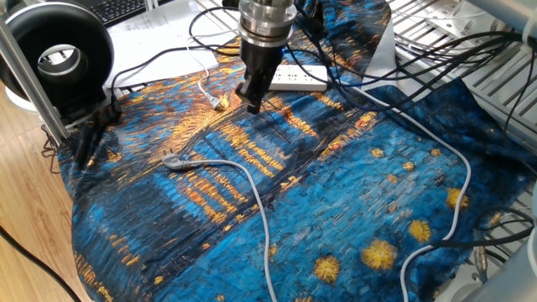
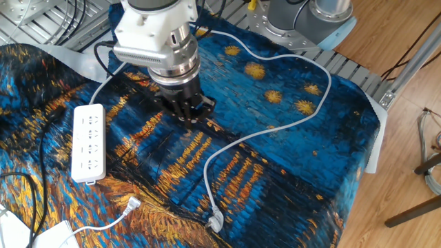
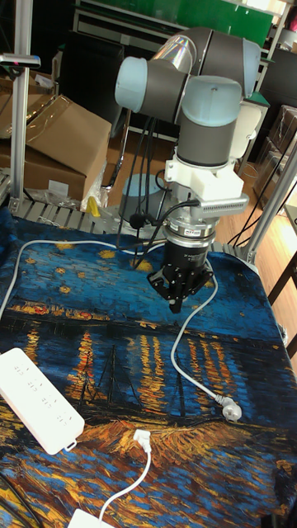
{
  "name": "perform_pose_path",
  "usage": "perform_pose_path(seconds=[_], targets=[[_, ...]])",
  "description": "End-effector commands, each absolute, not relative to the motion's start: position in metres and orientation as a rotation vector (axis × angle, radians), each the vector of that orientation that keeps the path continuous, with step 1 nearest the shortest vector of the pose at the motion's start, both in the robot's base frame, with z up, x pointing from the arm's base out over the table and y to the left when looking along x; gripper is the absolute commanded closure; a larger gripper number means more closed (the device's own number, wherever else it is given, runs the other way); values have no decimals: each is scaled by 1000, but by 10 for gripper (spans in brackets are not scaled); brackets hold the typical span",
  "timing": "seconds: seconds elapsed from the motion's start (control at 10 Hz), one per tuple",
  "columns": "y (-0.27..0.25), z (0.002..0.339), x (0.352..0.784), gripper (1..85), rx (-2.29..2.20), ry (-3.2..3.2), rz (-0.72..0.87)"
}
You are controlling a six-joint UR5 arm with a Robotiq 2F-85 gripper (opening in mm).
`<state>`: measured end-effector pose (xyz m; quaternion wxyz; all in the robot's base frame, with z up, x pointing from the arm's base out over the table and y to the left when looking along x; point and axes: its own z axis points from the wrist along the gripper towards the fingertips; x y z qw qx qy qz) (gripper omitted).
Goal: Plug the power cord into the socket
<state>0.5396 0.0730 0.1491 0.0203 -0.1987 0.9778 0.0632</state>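
Observation:
The power cord is a thin white cable whose small pale plug (image 1: 220, 102) (image 2: 133, 203) (image 3: 142, 437) lies loose on the blue painted cloth. The socket, a long white power strip (image 1: 295, 79) (image 2: 89, 143) (image 3: 37, 400), lies flat on the cloth, apart from the plug. My gripper (image 1: 252, 102) (image 2: 190, 116) (image 3: 177, 304) hangs well above the cloth between the strip and the grey cable. Its fingers meet at the tip and nothing shows between them. It touches neither the plug nor the strip.
A thicker grey cable loops across the cloth and ends in a grey plug (image 1: 174, 161) (image 2: 215, 222) (image 3: 229, 408). Black cables (image 1: 210, 25) trail behind the strip. A black round device (image 1: 59, 54) stands at the cloth's edge, and cardboard boxes (image 3: 58, 144) sit behind the table.

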Motion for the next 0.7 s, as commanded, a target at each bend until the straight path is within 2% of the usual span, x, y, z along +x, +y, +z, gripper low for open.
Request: perform_pose_path(seconds=[0.0,0.2,0.3,0.4,0.5,0.6], targets=[[64,149,528,843,-748,3053,156],[18,149,541,843,-961,2993,-131],[25,148,542,843,-930,2991,-93],[48,147,543,843,-862,2987,41],[47,137,558,767,-915,2950,35],[57,128,569,737,-926,2925,69]])
